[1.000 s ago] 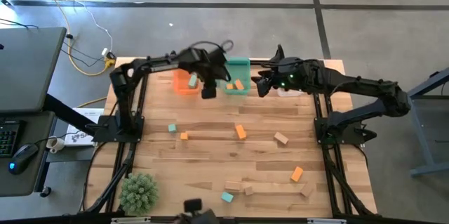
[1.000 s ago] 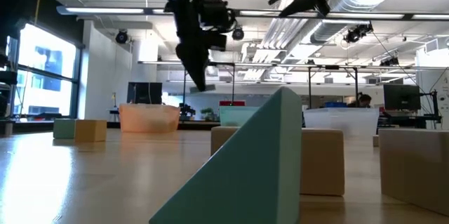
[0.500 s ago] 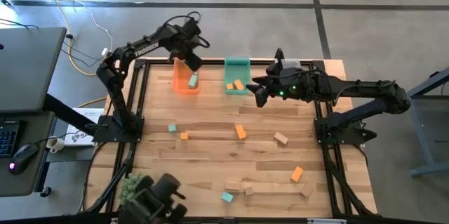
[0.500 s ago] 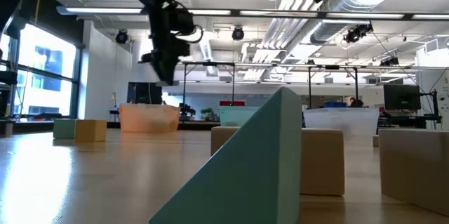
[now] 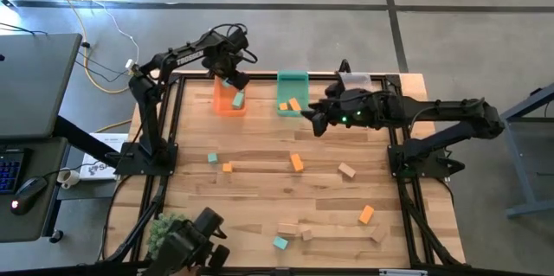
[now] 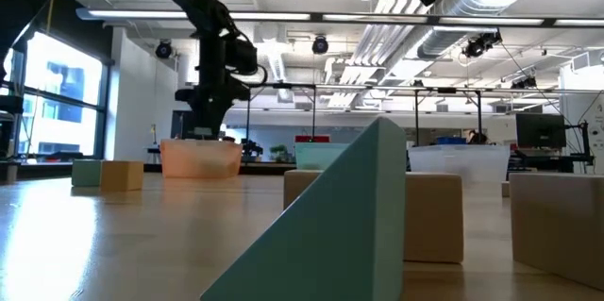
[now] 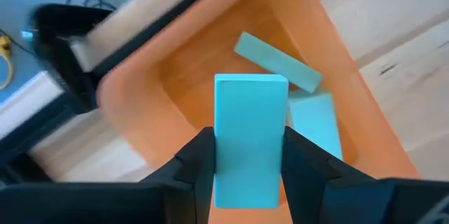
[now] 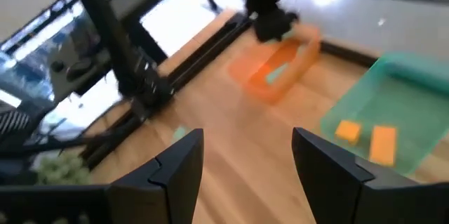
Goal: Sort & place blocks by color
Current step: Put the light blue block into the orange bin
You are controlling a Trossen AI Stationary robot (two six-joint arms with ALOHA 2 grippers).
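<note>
Teal block (image 7: 250, 140) gripped upright – others scattered.

Evenly bright from overhead; ceiling strip lights (image 6: 283, 15) glaring at twelve o'clock in the low view, window (image 6: 52, 79) blown out at nine. Soft, short shadows on the table (image 5: 260, 181). Right wrist view motion-blurred; low-view foreground teal block (image 6: 330, 225) out of focus.

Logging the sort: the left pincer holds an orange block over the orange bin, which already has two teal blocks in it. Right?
Not quite: the block in the left pincer is teal, not orange, as the left wrist view shows. The rest stands: it is over the orange bin, with two teal blocks already inside.
</note>
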